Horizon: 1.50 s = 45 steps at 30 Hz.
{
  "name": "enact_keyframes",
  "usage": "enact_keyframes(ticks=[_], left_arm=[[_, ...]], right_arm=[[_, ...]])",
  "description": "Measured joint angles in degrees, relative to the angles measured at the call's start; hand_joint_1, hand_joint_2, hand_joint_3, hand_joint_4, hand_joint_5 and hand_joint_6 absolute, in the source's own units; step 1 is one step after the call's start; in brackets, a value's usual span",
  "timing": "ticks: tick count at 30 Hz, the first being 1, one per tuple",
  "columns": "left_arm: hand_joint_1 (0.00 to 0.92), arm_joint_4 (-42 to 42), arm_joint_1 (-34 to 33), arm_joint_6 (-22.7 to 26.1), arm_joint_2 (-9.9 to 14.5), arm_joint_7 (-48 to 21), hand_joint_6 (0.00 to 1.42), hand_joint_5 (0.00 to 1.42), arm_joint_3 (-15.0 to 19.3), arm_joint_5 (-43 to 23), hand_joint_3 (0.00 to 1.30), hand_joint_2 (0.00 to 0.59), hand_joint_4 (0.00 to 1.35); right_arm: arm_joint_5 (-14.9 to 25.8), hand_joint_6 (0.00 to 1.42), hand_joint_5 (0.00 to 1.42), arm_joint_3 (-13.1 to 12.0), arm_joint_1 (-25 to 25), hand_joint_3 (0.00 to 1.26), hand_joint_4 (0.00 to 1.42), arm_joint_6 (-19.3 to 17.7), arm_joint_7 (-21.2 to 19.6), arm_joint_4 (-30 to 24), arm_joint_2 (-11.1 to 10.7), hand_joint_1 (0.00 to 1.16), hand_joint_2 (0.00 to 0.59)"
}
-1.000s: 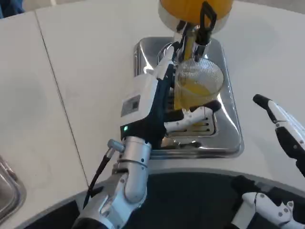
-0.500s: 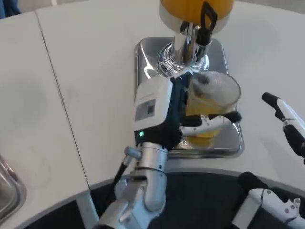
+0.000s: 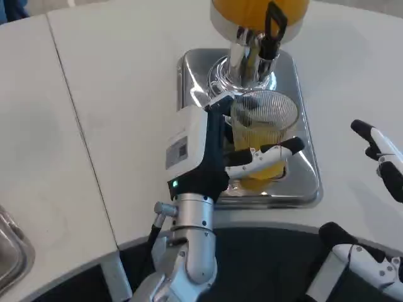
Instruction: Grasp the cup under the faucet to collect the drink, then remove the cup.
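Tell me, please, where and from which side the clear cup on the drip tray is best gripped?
Grip the cup around its side wall, about mid-height, coming from its left, as the left hand does now. The cup stands upright with orange drink inside and an open rim, and the faucet stands just behind it, so a sideways wrap probably keeps it level and clear of the spout.

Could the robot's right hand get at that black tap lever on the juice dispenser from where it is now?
Probably yes. The right hand waits open at the table's right edge, with only bare table between it and the black lever. The left hand holds the cup lower down, clear of that path.
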Motion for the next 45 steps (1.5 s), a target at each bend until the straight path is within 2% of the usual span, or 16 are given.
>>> enact_keyframes(ticks=[11,20,27,33,37,41,45], left_arm=[[0.738,-7.0,3.3,0.3,5.0,-1.1,1.42,1.38,2.7,0.1,1.15,0.0,1.07],[0.751,-12.1,6.2,0.6,9.9,-3.2,1.42,1.36,5.3,0.0,1.13,0.0,1.06],[0.751,-19.4,11.1,0.6,14.3,-6.5,1.42,1.35,8.9,-0.3,1.13,0.0,1.05],[0.751,-25.8,16.1,0.4,17.6,-9.1,1.42,1.35,12.3,-1.2,1.12,0.0,1.05],[0.752,-30.7,20.4,0.0,19.8,-11.7,1.42,1.35,14.9,-2.4,1.12,0.0,1.05],[0.752,-37.5,26.0,-1.0,21.6,-15.1,1.42,1.35,17.6,-4.4,1.12,0.0,1.05],[0.752,-42.5,30.4,-1.9,21.9,-17.8,1.42,1.35,19.6,-5.7,1.12,0.0,1.04]], right_arm=[[1.1,0.16,0.09,0.2,-2.9,0.0,0.0,2.7,1.7,-0.5,-0.8,0.46,0.356],[0.0,0.16,0.1,2.6,-4.1,0.0,0.0,3.2,2.2,-0.5,-1.0,0.46,0.356],[-1.2,0.17,0.1,3.7,-4.1,0.01,0.0,2.7,2.2,-0.2,-1.0,0.48,0.377],[-1.7,0.17,0.09,3.8,-4.0,0.02,0.0,1.1,2.0,1.0,-1.0,0.48,0.394],[-3.6,0.15,0.08,3.5,-3.3,0.02,0.0,-0.9,1.4,1.9,-1.4,0.48,0.401],[-6.7,0.13,0.07,3.1,-1.9,0.02,0.0,-5.5,1.2,2.0,-2.9,0.47,0.41],[-8.7,0.1,0.05,2.6,-0.8,0.02,0.0,-8.4,1.1,2.0,-3.2,0.46,0.417]])
